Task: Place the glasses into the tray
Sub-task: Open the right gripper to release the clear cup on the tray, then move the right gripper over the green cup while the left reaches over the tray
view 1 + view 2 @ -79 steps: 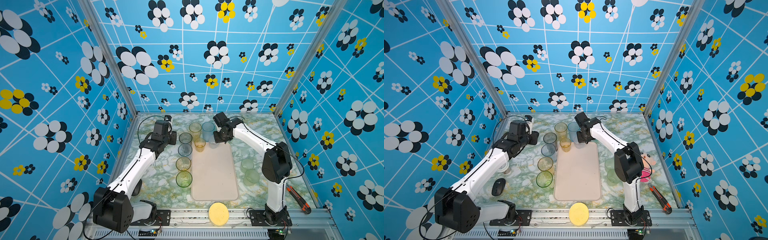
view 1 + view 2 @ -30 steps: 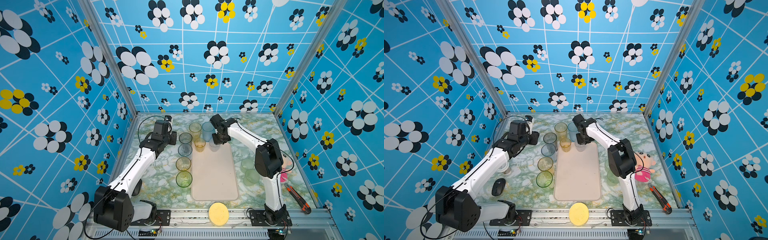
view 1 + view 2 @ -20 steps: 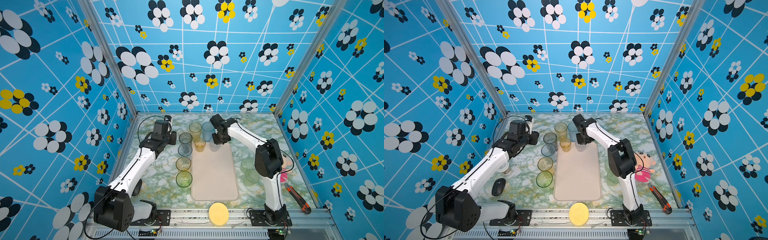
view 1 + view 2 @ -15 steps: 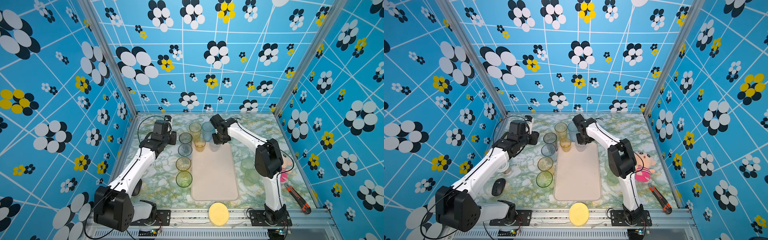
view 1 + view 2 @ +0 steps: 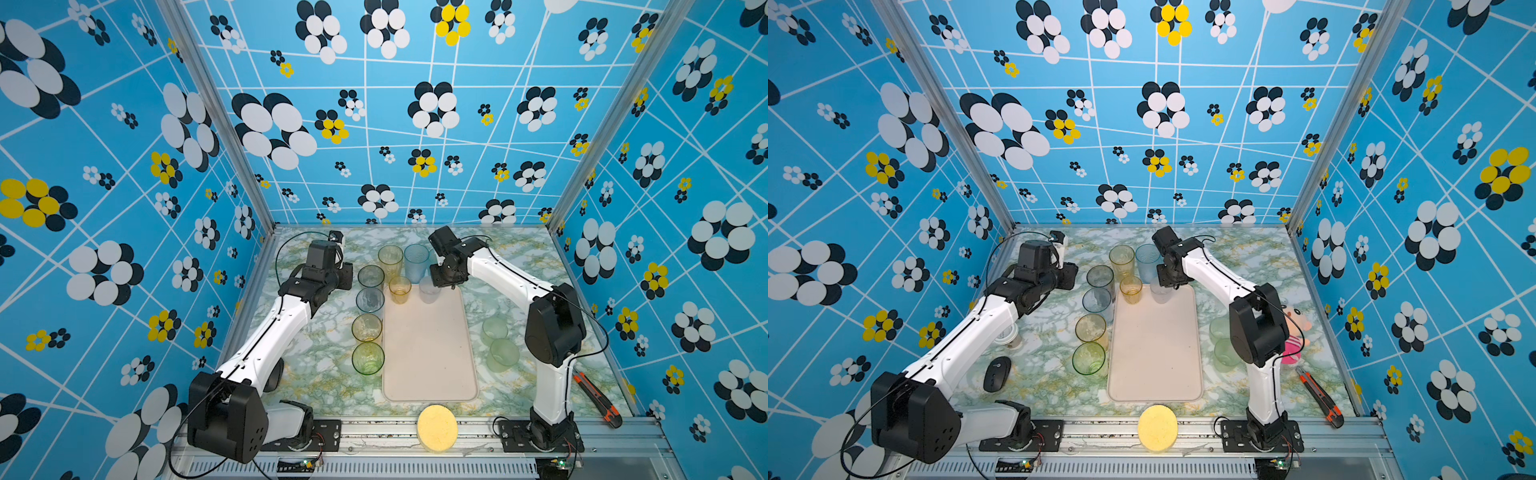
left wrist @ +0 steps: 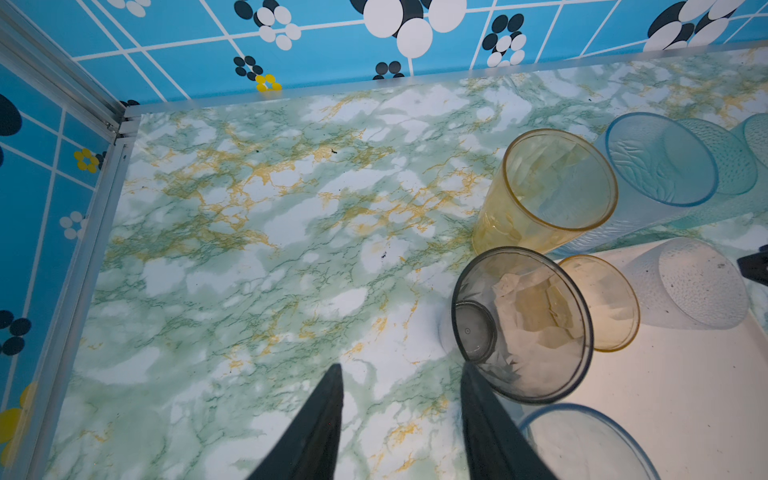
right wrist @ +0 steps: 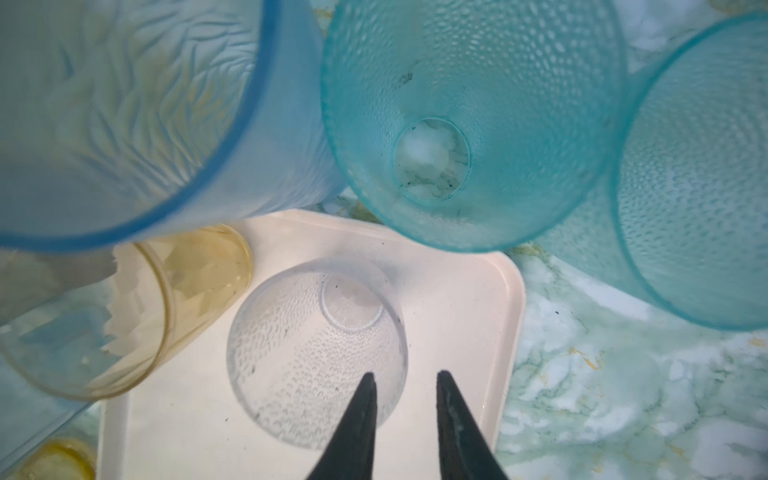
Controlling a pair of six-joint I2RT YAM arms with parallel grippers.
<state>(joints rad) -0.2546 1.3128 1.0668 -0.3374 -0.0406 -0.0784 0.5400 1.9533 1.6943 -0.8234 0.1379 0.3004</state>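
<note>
At the tray's (image 5: 430,353) far end, the right arm (image 5: 503,276) stretches forward, gripper (image 7: 403,378) parted over the clear glass (image 7: 307,353).

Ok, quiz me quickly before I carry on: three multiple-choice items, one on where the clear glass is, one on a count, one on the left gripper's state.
1. Where is the clear glass?
A) upright in the tray, at its far end
B) outside the tray, to its left
C) lying on its side in the tray

2. How many glasses stand in the tray?
A) none
B) two
C) five

3. The left gripper is:
A) shut on a glass
B) shut and empty
C) open, holding nothing

Key:
1 A: the right wrist view shows it standing mouth-up near the tray's corner.
2 B: in both top views only the clear glass and the short amber glass are on it.
3 C: the left wrist view shows its fingers apart with nothing between them.
</note>
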